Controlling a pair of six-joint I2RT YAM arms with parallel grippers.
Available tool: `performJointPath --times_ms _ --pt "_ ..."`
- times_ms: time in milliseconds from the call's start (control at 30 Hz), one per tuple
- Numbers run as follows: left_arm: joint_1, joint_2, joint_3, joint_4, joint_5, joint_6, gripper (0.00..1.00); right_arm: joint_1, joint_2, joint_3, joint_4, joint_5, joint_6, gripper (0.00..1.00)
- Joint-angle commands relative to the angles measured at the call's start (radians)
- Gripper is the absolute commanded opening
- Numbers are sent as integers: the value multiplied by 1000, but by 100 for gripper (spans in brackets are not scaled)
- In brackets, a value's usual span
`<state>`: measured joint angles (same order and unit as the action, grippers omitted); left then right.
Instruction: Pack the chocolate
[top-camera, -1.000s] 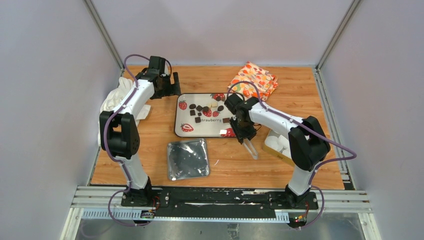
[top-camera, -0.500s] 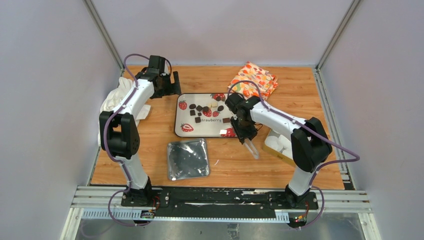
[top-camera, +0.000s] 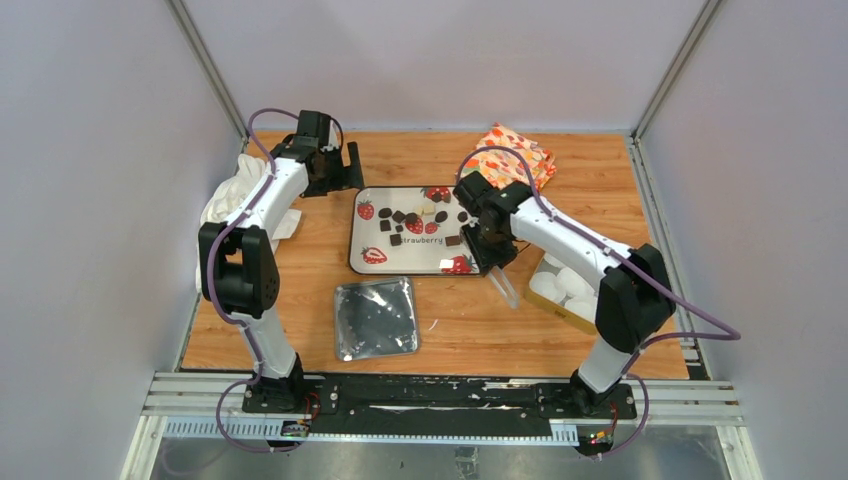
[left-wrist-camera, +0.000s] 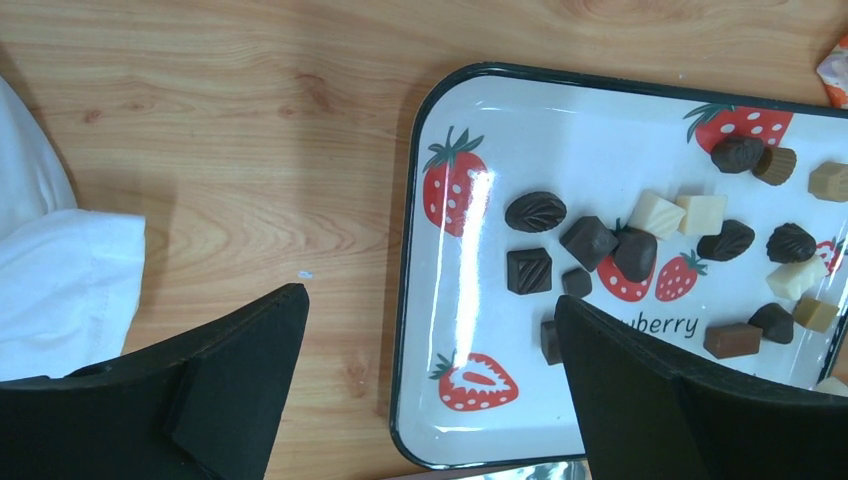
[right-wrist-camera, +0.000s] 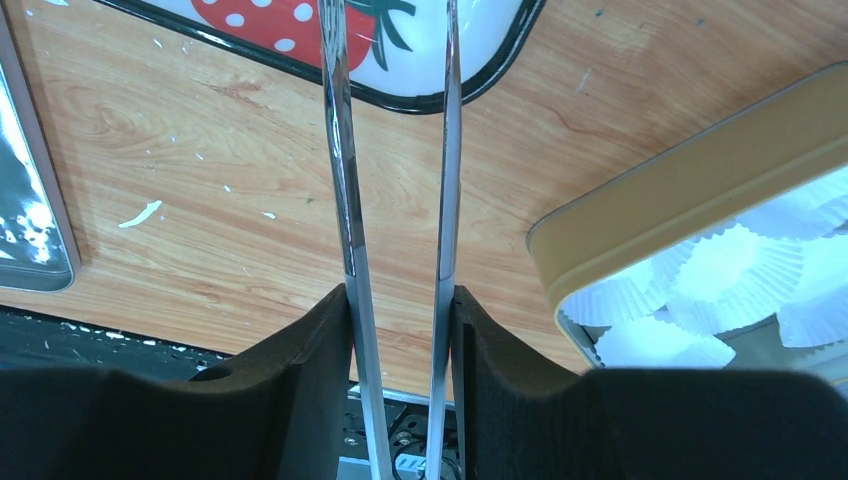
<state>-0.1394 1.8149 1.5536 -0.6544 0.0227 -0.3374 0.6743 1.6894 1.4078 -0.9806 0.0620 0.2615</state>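
Several small pieces of chocolate (top-camera: 410, 222), dark brown, tan and cream, lie loose on a white strawberry-print tray (top-camera: 353, 250). The left wrist view shows the chocolate (left-wrist-camera: 587, 240) in the tray's (left-wrist-camera: 405, 330) middle and right. My left gripper (top-camera: 340, 165) hangs wide open over the tray's far left corner (left-wrist-camera: 430, 300), holding nothing. My right gripper (top-camera: 490, 258) is shut on metal tongs (top-camera: 503, 288). In the right wrist view the tongs (right-wrist-camera: 340, 150) run from the gripper (right-wrist-camera: 398, 295) across the tray's near right corner; their arms stand apart and their tips are out of frame.
A tan-rimmed box (top-camera: 560, 310) of white pleated paper cups (right-wrist-camera: 740, 270) sits right of the tongs. A shiny silver lid (top-camera: 376, 318) lies in front of the tray. An orange patterned bag (top-camera: 508, 158) is at the back, a white cloth (top-camera: 235, 195) at the left.
My right arm has carried the tongs a little away from the table's near edge, toward the tray's right side. The left arm has not moved.
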Motion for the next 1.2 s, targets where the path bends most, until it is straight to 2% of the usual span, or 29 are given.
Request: performJointPath --times_ms 0,233,433,600,767,1167 --pt "4 3 35 -2 20 -4 100 -25 -82 36 -70 51 -9 0" --pt "4 4 43 -4 28 -3 100 -151 -248 -32 -114 65 26 0" --pt "4 12 45 -3 45 -5 100 -301 -411 -163 -134 46 53 0" --pt "4 22 46 -3 60 -15 100 -384 -486 -289 -130 8 67 0" --pt "4 29 48 -2 68 -18 100 -444 -489 -363 -94 -16 44 0" --pt "4 15 26 1 59 -14 100 -544 -437 -412 -24 -37 -13 0"
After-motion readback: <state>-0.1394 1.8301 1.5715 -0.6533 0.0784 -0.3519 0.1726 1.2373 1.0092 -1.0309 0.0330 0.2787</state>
